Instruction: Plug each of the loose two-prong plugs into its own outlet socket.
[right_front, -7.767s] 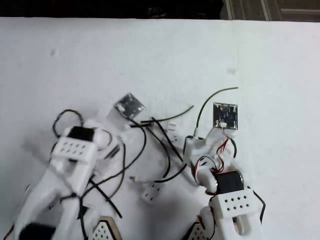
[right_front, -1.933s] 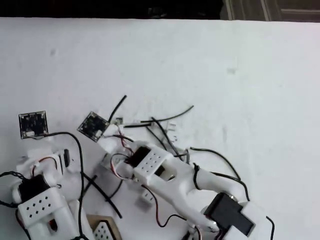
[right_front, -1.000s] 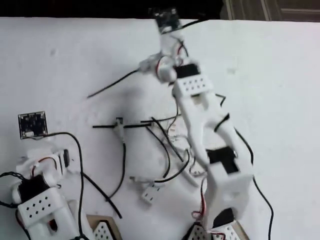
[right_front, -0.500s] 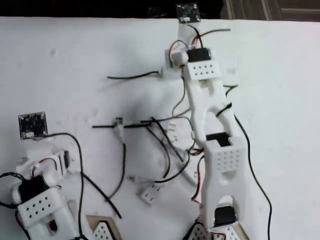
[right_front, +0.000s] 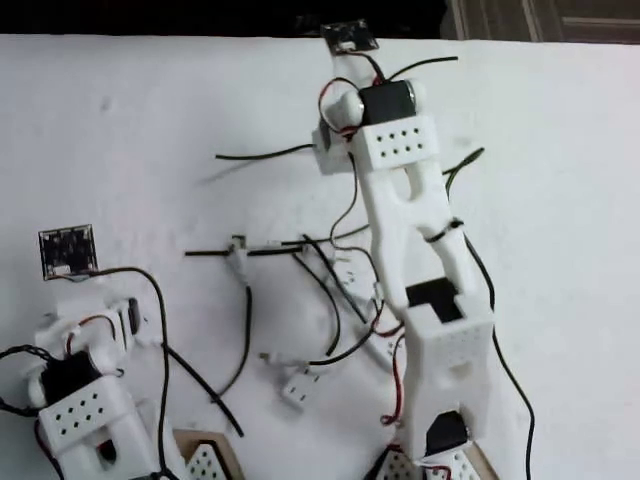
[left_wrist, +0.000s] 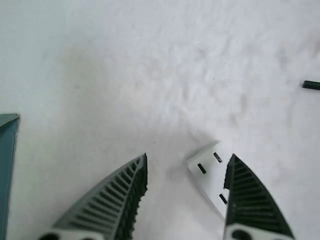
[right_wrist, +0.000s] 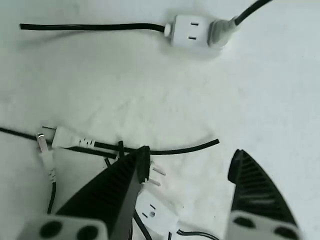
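Two grippers, and both stand spread wide with nothing between the fingers. Your left gripper (left_wrist: 188, 157) hangs over the bare table (left_wrist: 150, 75). A white socket block (left_wrist: 207, 172) lies just beside one finger, slots facing up and its long axis slanting past that finger. Your right gripper (right_wrist: 191, 151) is held well above the cords, on the arm stretched toward the table's far edge. Beyond it lies an outlet socket (right_wrist: 187, 31), slots up, its long axis in line with its black cord (right_wrist: 90, 26). A grey plug (right_wrist: 220, 29) sits against its other end. Nearer the fingers, a loose white plug (right_wrist: 67, 139) lies flat with its long axis across the table and both prongs toward the left arm's side. A second white plug (right_wrist: 155, 207) lies close by one finger, prongs bare. Near the front, a loose outlet block (right_front: 300, 385) lies slanted, apart from any plug.
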